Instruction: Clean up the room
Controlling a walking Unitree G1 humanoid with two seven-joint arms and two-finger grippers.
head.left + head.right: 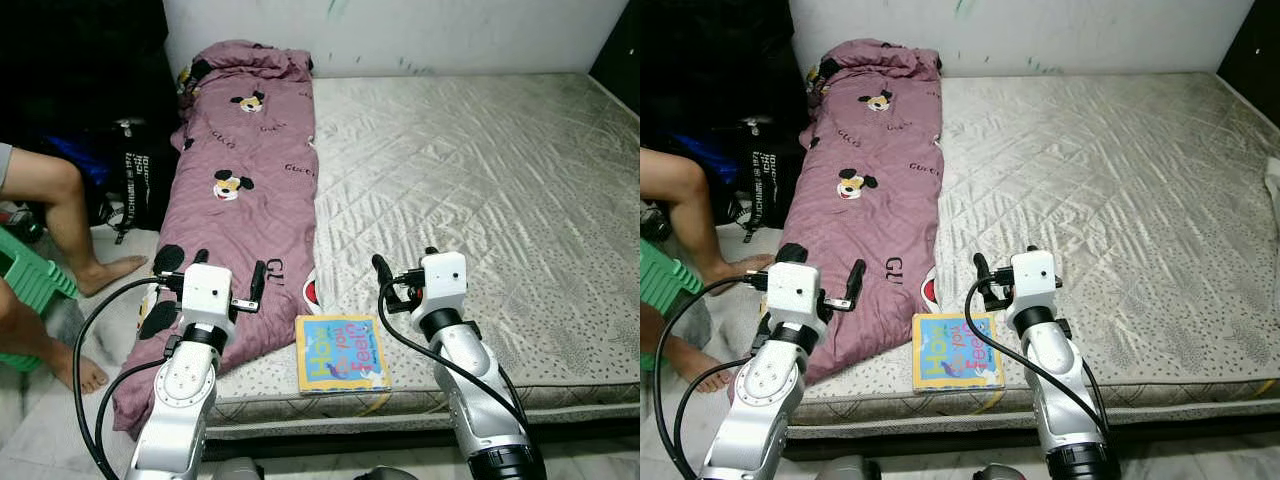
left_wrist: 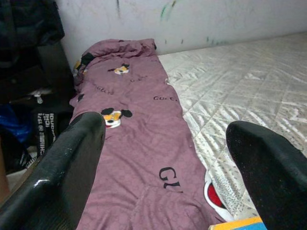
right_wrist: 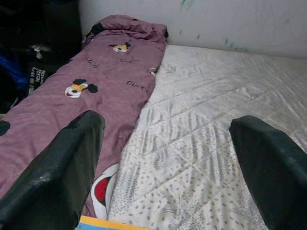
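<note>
Both grippers, left (image 1: 212, 283) and right (image 1: 405, 278), hover wide open and empty. Between them, just below, a book (image 1: 342, 353) lies at the mattress (image 1: 480, 190) edge; a clumsy nudge could tip it off.

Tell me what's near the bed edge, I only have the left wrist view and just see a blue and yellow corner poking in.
Observer: That corner is a book, lying flat on the mattress at its front edge, between the two arms.
Operator: Is anyone close by?
Observer: Yes, a person's bare legs are at the robot's left, beside a green stool.
Operator: Where's the right gripper?
Observer: The right gripper is open, raised over the mattress just right of the book.
Operator: And the blanket?
Observer: The blanket runs along the mattress's left side and hangs over the front corner, under the left gripper, which is open too.
</note>
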